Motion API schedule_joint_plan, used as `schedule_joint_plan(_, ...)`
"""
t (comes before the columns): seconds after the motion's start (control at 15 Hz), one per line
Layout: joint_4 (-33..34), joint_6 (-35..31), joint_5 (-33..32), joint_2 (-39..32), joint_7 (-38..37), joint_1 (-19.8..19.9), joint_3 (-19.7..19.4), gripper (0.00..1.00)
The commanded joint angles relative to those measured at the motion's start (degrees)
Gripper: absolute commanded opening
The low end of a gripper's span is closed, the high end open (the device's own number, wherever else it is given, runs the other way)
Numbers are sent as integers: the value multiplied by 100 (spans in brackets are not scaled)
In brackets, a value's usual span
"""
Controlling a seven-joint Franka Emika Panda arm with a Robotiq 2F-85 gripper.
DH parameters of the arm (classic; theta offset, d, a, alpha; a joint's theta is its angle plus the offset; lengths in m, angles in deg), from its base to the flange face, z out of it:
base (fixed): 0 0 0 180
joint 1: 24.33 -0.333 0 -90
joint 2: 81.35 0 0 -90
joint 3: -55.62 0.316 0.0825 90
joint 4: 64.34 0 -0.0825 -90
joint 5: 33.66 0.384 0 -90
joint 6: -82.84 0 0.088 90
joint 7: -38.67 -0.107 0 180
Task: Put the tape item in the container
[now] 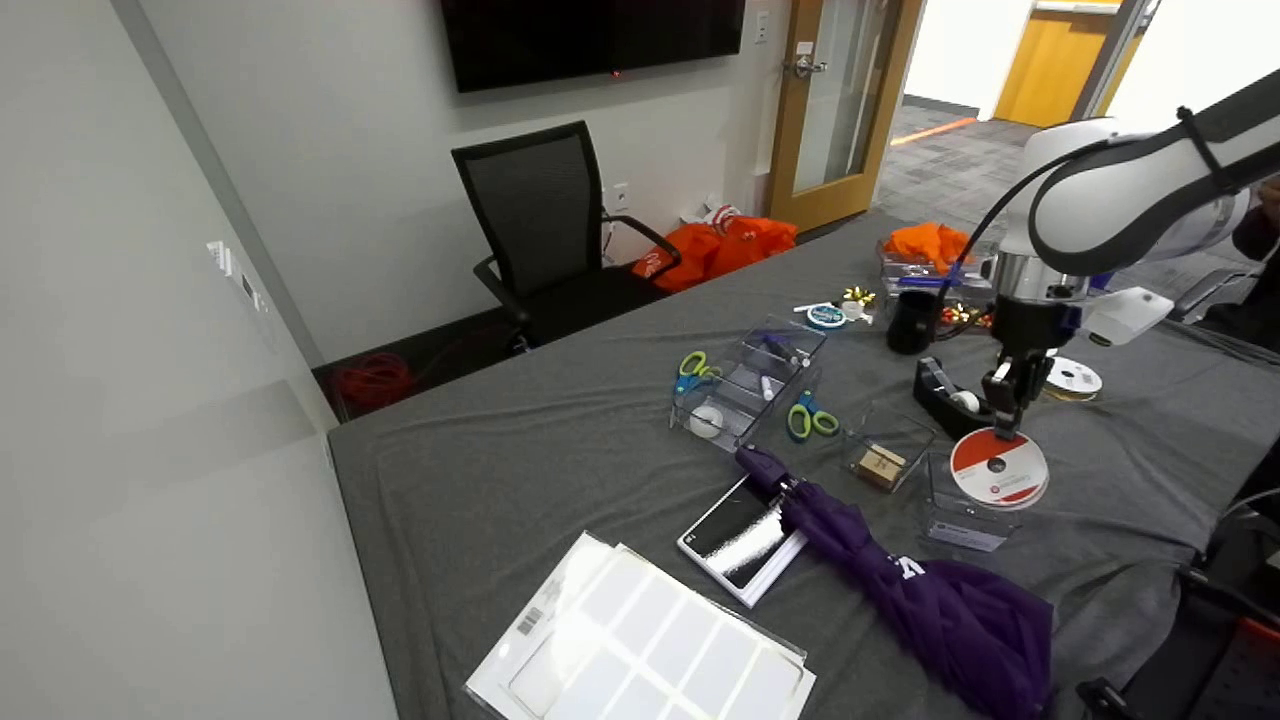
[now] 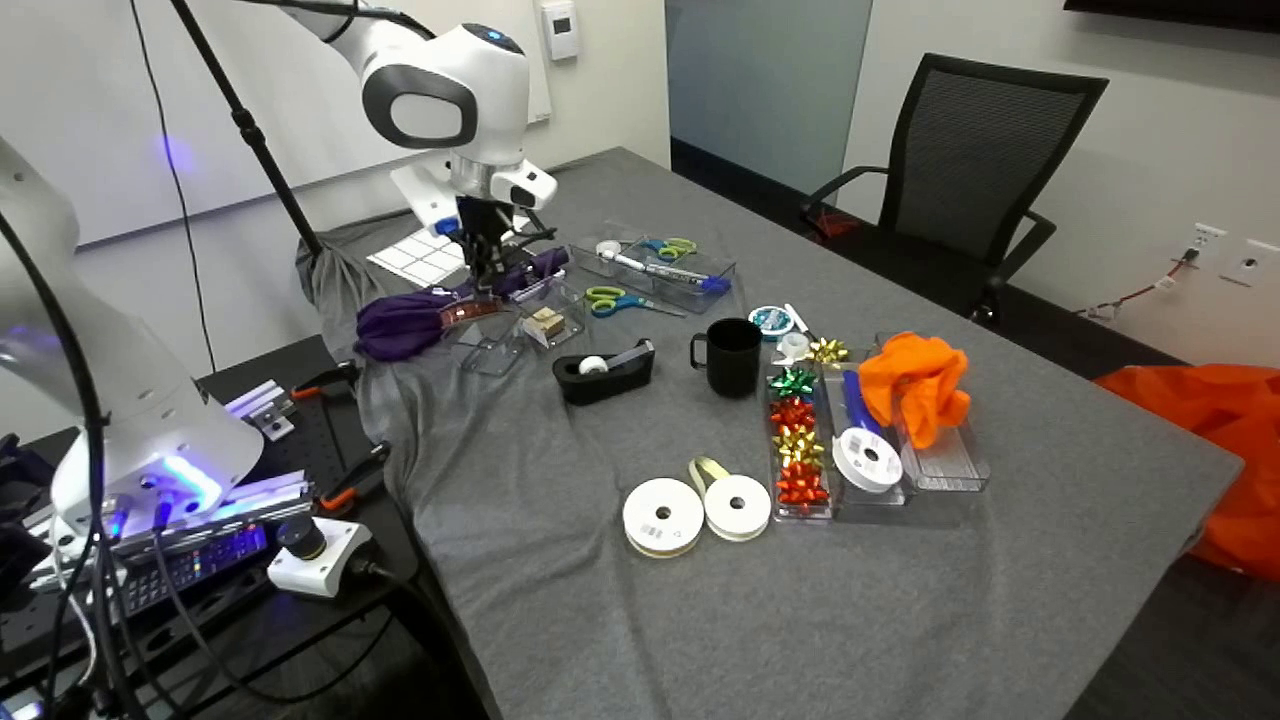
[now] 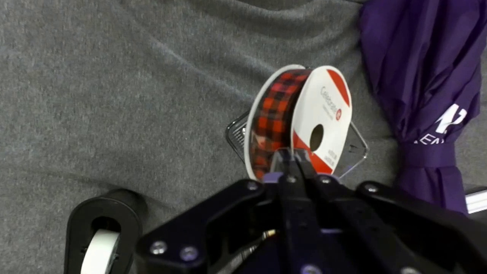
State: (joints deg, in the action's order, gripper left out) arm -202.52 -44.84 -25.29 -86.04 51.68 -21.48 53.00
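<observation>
Gripped at its rim by the hand (image 3: pixel 292 156), the tape item (image 3: pixel 298 118) — a spool of red-and-black checked ribbon between white, red-banded discs — hangs on edge over the clear container (image 3: pixel 352 152), whose corners show at its nine and four o'clock in the wrist view; whether they touch is unclear.

rounded white arm (image 1: pixel 1130 210), black pincer (image 3: pixel 292 156)
its smooth casing (image 2: pixel 490 85) carries dark grey bands (image 2: pixel 468 108), one of them looping a white oval (image 2: pixel 420 117), and a dark round cap (image 2: pixel 493 40) marked in blue. a black cable (image 1: pixel 1008 200) runs along the outside, and a black strap (image 1: pixel 1207 151) circles the casing. toward the pincer comes a shiny silver collar (image 1: pixel 1030 275), flanked by white, angular housings (image 2: pixel 425 195). the pincer's linkages (image 3: pixel 228 217) are black, studded with silvery screws (image 3: pixel 158 247); its fingertips (image 3: pixel 280 158) look greyish, though blurred. the white, bulging base (image 2: pixel 165 430) bears a glowing pale-blue light strip (image 2: pixel 195 482) with a blue plug (image 2: pixel 163 512) below it.
</observation>
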Motion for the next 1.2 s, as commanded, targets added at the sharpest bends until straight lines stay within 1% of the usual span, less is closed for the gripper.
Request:
schedule_joint_plan(0.0,39,-406,-159,-319,-464,-57,54,0)
schedule_joint_plan(0.2,69,-691,-445,-609,-821,-118,47,0)
schedule_joint_plan(0.27,75,-720,-600,-676,-966,-143,31,27)
schedule_joint_plan(0.33,89,-718,-709,-717,-1080,-156,21,28)
schedule_joint_plan(0.4,87,-679,-806,-709,-1136,-157,15,32)
schedule_joint_plan(0.6,68,-628,-971,-637,-1171,-127,8,55)
schedule_joint_plan(1.0,-86,-571,-925,-316,-928,-43,-7,96)
schedule_joint_plan(1.07,-136,-567,-899,-201,-840,-18,-13,99)
schedule_joint_plan(1.13,-159,-556,-886,-127,-783,-2,-21,100)
